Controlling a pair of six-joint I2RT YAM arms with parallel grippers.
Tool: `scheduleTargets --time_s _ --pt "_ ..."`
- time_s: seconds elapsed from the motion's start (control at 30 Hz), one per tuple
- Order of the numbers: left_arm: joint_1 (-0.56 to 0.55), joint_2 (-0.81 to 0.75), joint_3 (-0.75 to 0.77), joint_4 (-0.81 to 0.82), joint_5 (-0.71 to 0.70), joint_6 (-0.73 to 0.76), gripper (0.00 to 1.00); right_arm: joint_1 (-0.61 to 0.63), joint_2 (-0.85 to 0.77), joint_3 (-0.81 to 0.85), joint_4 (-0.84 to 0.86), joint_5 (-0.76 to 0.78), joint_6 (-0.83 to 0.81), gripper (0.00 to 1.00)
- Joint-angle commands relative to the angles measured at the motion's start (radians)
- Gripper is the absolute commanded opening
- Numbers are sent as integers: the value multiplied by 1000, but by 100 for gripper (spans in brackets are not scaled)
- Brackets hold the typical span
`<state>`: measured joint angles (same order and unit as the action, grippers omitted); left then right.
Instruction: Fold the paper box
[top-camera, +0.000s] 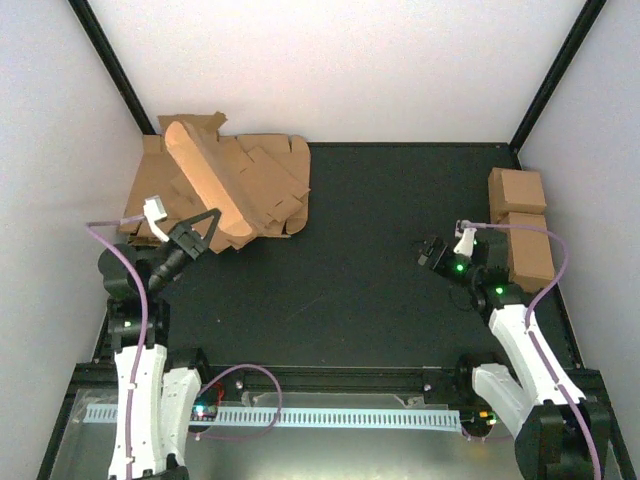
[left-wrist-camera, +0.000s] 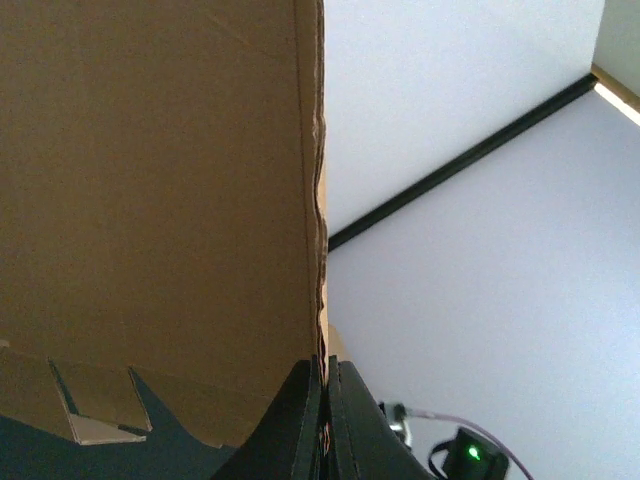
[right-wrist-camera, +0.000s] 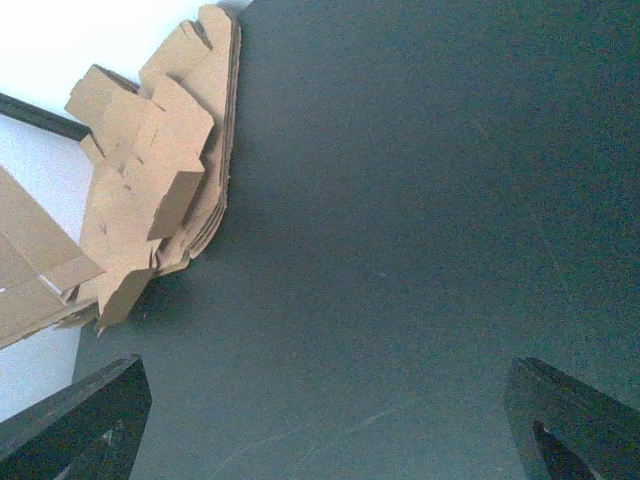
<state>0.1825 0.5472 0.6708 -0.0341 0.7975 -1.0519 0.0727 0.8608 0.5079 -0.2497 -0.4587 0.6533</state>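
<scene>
Paper box (top-camera: 205, 180): pinched at near end by L gripper (top-camera: 203, 226), jaws shut on its edge, fingers (left-wrist-camera: 300, 430) together w/ only the card between. Long axis ran from that grip away and slightly left, twd far wall. Sat at far-left of table (top-camera: 380, 290), over heap of flat sheets (top-camera: 270, 190). R gripper (top-camera: 432, 252) spread fully apart above bare tabletop, held nothing. Two cuboids (top-camera: 518, 192) by the right wall.
</scene>
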Motion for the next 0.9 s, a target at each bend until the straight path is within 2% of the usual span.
scheduleTargets --time_s 0.0,0.07,0.23,0.33,0.43,0.53,0.63,0.73,0.87 --pt "-58 -17 13 -77 45 -40 2 2 17 30 14 -61 3 100" --pt "-118 -19 17 -26 1 -69 2 3 16 39 4 -62 -5 100" --pt "-423 86 114 37 -124 -73 2 2 -11 61 -38 -39 -27 100" --pt "-593 181 175 76 -140 -60 2 2 -39 68 -65 -1 -30 100" --pt "-707 208 220 55 -163 -37 2 3 -78 75 -115 65 -36 100" --pt "-728 176 182 70 -132 -73 2 2 -129 77 -149 141 -45 100" --pt "-727 115 68 10 -147 -83 1 2 -178 71 -168 175 -52 100" --pt "-728 73 -36 -190 -209 14 3 2 -205 58 -179 169 -68 100" --pt "-728 109 -76 -547 -397 227 7 2 -188 47 -218 166 -85 100"
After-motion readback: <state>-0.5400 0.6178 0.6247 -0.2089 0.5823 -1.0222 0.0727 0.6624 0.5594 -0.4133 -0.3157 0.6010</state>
